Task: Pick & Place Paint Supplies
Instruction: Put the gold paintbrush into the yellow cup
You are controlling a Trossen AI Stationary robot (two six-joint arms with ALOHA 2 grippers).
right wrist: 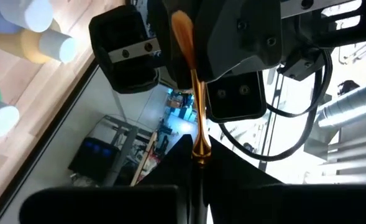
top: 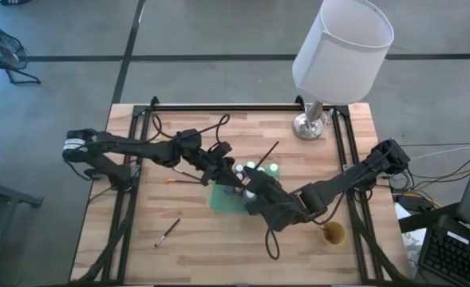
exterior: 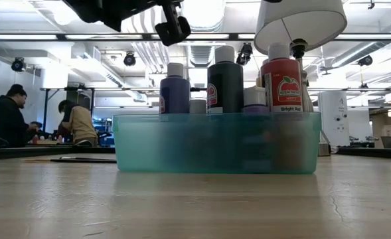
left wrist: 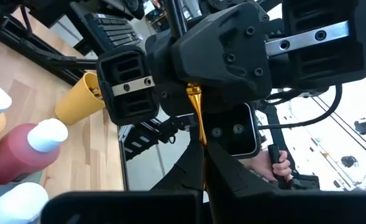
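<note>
Both hands meet over the tub (exterior: pixel 215 143) (a handover, likely): left hand (right wrist: pixel 198 74) and right hand (left wrist: pixel 198 121) each clamp the brush (right wrist: pixel 195 87); next, one must release.

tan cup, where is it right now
In the high view the tan cup stands on the table's right side near the front edge, just in front of the right arm.

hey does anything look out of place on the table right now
Mostly tidy: bottles stand upright in the teal bin. One brush lies loose on the table near the front left, away from the bin. Another brush leans askew above the bottles.
</note>
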